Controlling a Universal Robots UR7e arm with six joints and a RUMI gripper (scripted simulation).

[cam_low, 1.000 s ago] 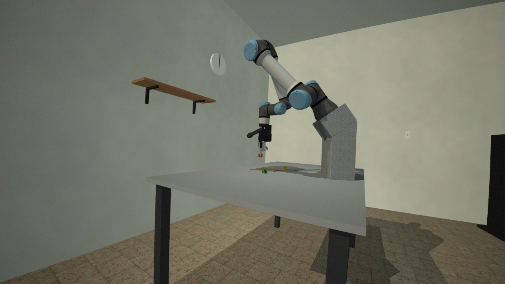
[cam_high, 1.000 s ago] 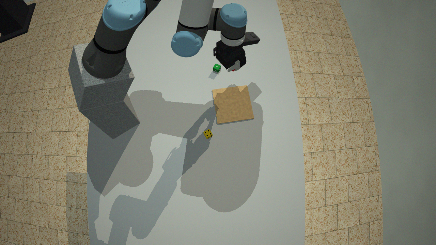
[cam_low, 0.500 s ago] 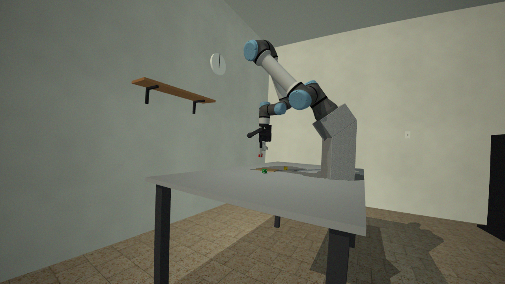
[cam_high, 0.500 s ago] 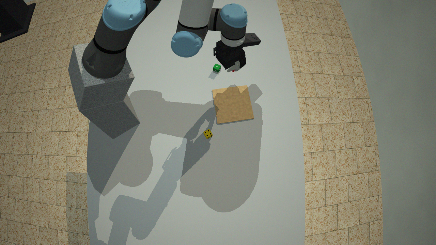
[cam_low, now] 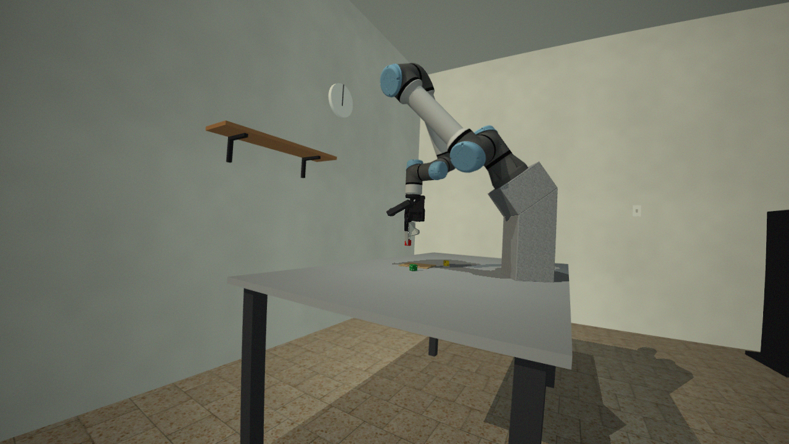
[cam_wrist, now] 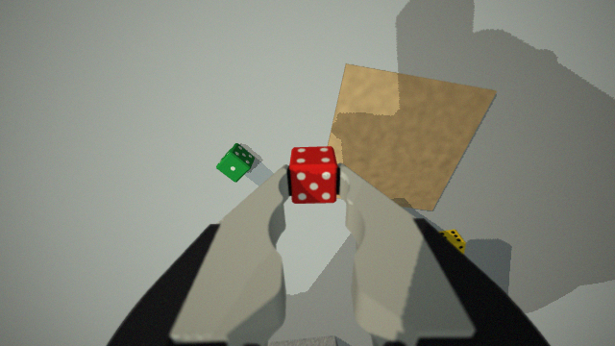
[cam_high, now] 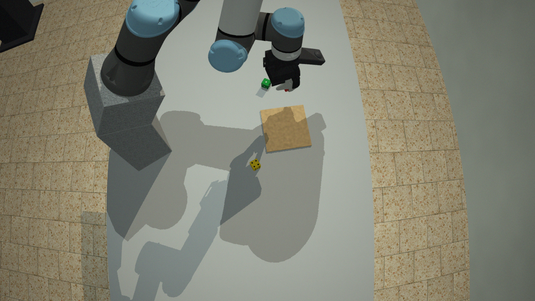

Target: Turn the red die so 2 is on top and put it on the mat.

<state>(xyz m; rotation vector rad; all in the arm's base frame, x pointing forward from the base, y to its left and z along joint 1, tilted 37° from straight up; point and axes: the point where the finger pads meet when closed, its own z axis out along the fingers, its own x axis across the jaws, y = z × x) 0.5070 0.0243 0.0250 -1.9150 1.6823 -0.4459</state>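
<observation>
My gripper is shut on the red die and holds it well above the table. The face toward the wrist camera shows five pips; the face above it shows four. In the top view only a sliver of the red die shows under the gripper. In the exterior view the red die hangs above the table. The tan mat lies flat, a little beyond the die; it also shows in the wrist view. Nothing lies on the mat.
A green die sits flat on the table left of the gripper, one on top; it also shows in the wrist view. A yellow die sits near the mat's corner. The robot base stands at the left.
</observation>
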